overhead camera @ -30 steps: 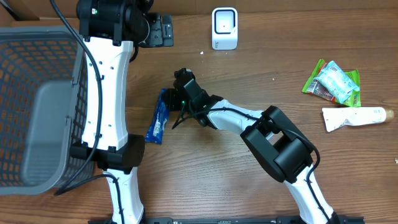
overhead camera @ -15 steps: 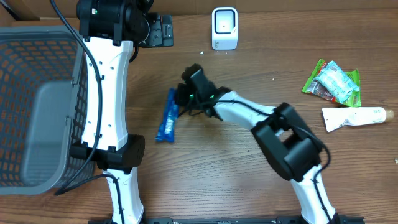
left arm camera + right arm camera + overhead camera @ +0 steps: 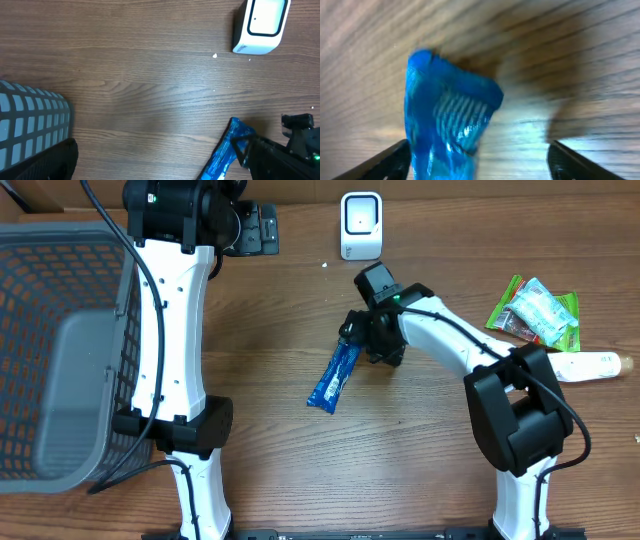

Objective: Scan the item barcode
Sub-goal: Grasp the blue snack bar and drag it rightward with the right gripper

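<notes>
Since the earlier frame the blue packet (image 3: pixel 334 378) has travelled from beside the white left arm, left of centre, to the middle of the overhead view, and the right arm has swung with it toward the upper right; the packet now lies slanted, its upper end at the right gripper (image 3: pixel 352 343) and its lower end pointing to the lower left; the right jaws, which were closed on it before, now stand wide apart in the right wrist view, with the packet's end (image 3: pixel 447 120) between them and nearer to one fingertip (image 3: pixel 395 157); this view is blurred, so I cannot tell if the packet rests flat on the tabletop (image 3: pixel 420 460).

I judge that the step in hand is bringing the packet to the scanner (image 3: pixel 361 225), which stands at the upper middle, still apart from it; the scan is not yet done; the next move calls for a new grip and for turning the barcode toward the scanner's window.

The left gripper (image 3: pixel 252 230) stays at the upper left, its jaws apart and holding nothing.
</notes>
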